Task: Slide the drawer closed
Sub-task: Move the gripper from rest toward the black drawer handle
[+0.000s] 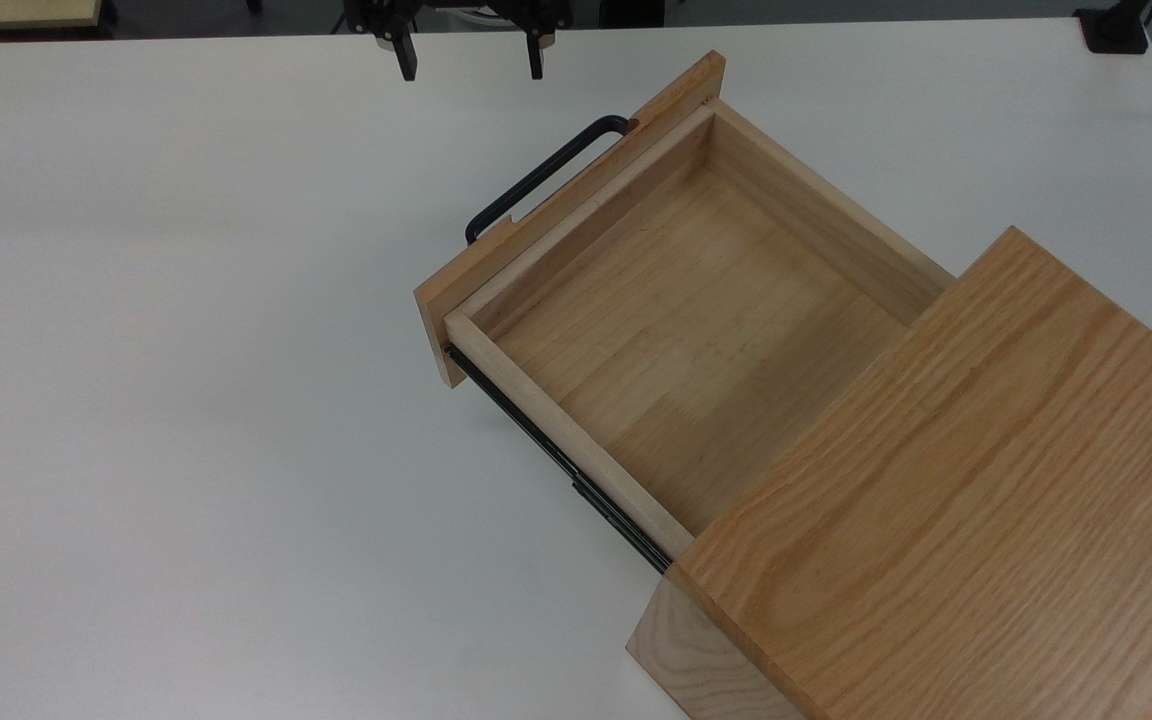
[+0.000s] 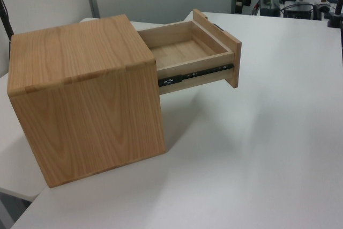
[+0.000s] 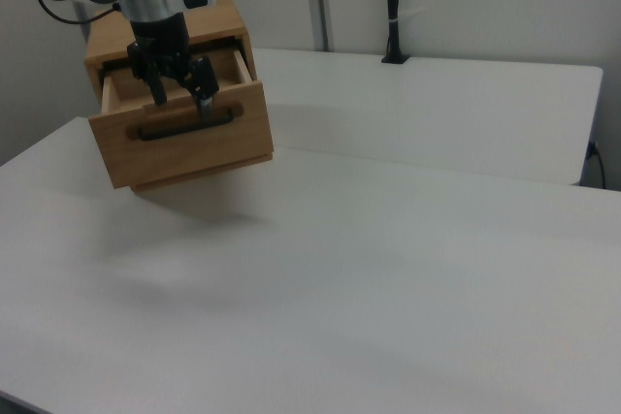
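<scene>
Drawer pulled far out.
Tool spread wide, apart from it; an off-centre push could skew the cabinet.

Drawer halfway out of cabinet

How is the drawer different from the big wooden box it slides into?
The drawer is paler and open on top; the box has darker, bolder grain and a closed top. The drawer has a black handle; the box has none. The drawer is smaller. Both are wood.
</scene>
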Robot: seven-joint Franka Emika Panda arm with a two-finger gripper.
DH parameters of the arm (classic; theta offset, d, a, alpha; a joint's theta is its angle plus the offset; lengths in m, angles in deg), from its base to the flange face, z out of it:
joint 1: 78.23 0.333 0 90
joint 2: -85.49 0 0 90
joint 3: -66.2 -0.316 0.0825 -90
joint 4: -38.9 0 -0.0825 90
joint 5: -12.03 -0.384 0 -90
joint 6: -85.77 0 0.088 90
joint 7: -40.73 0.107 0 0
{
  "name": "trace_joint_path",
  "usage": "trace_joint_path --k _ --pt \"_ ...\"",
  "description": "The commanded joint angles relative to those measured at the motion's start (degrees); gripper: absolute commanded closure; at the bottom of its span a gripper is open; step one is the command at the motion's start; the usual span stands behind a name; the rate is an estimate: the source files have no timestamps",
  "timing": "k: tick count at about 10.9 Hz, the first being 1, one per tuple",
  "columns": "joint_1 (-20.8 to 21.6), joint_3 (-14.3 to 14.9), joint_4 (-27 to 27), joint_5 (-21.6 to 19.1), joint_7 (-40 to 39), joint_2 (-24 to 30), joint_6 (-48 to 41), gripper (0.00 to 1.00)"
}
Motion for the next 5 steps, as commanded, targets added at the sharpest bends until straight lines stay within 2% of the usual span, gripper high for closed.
trace_joint_path --k 1,5 --pt "-0.61 -0.52 -0.99 -0.39 0.22 1.43 -1.18 0.00" --pt "-0.61 -0.35 -0.82 -0.30 0.13 1.60 -1.63 0.00"
